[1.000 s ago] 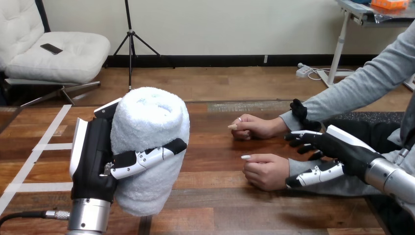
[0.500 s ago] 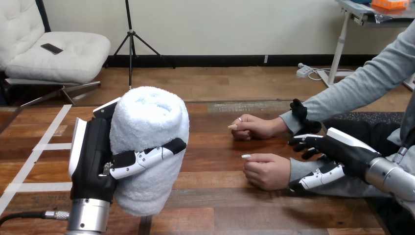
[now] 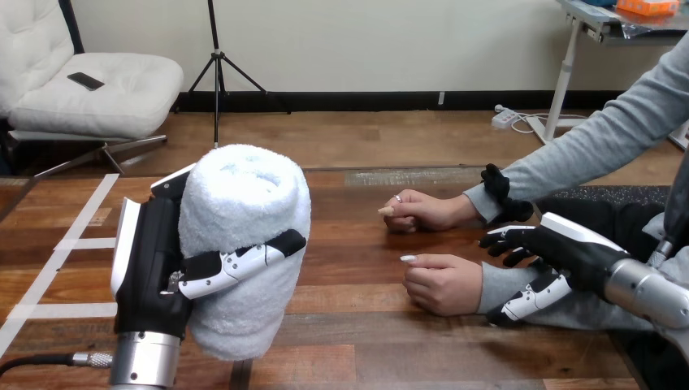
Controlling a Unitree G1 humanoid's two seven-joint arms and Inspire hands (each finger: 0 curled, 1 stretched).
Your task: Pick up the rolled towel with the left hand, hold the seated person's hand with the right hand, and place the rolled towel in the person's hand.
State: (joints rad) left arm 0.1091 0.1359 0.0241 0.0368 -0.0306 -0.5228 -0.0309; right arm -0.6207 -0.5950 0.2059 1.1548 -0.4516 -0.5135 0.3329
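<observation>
Wooden bench point(image 3: 366, 333), left hand point(image 3: 150, 260) with fingers point(image 3: 244, 262) wrapped round the upright rolled towel point(image 3: 244, 211) raised at left, right hand point(image 3: 573, 256) open-fingered over the person's forearm point(image 3: 491, 284), so a grab could catch cloth, and the person's hand point(image 3: 443, 284), curled, does not hold the towel.

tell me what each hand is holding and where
The left hand holds the towel round its middle. The right hand is at the person's sleeve; a grip cannot be told.
</observation>
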